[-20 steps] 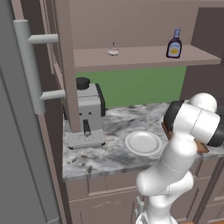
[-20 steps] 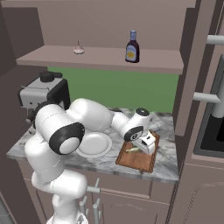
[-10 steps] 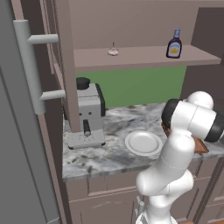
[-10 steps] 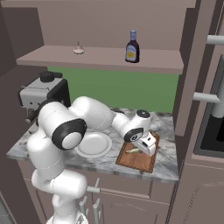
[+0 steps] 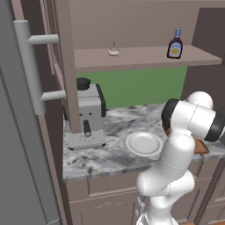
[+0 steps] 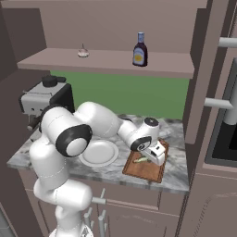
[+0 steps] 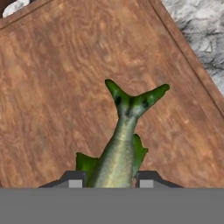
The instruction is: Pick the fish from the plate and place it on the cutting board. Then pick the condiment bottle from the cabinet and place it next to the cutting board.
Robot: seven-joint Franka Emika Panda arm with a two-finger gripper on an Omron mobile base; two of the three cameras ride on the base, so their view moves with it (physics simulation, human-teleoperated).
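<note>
Looking from the left base view, I saw the round white plate (image 5: 143,143) lying bare on the marbled table (image 5: 101,154), its raised rim smooth and glossy. The dark bottle (image 5: 175,45) with its blue cap stood upright on the cabinet (image 5: 140,58) shelf, well apart from my arm, waiting for the second half of the job.

From the right base view, my tool (image 6: 149,158) hung low over the board (image 6: 146,165), with the fish (image 6: 140,159) at its tip, just above or on the wood; I could not tell which.

In the hand view, the fish (image 7: 120,148) ran between my fingertips (image 7: 73,180), forked green tail outward, silvery body slender. I judged the tool narrowed on it, held low so it would land flat on the grainy reddish board (image 7: 52,87).
</note>
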